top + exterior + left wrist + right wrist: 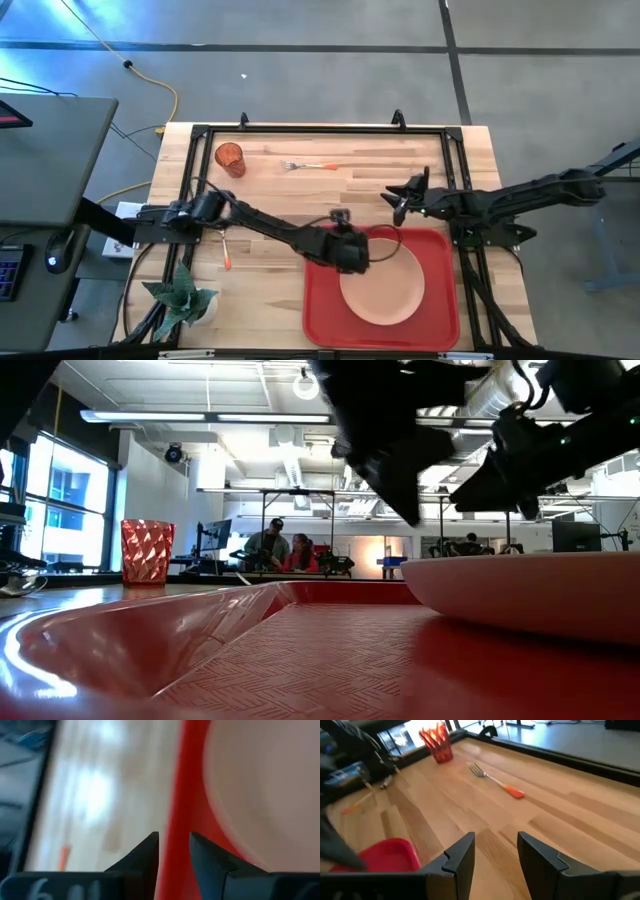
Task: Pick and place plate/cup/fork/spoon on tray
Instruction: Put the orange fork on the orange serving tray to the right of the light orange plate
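Observation:
The peach-pink plate (382,284) lies on the red tray (325,310) at the table's near right; it also shows in the low view (540,595). My left gripper (352,255) hovers over the tray's far left corner, just left of the plate's rim (225,805). Its fingers stand a little apart and are empty (174,851). My right gripper (398,203) is open and empty above the bare table beyond the tray (495,851). The orange-red cup (230,158) stands upright at the far left. The fork (310,165) lies flat near it. The spoon (227,250) lies flat by the left arm.
A black frame (320,128) runs around the table top. A small potted plant (185,298) stands at the near left corner. Bare wood lies between the fork and the tray. People sit at desks in the room behind (285,550).

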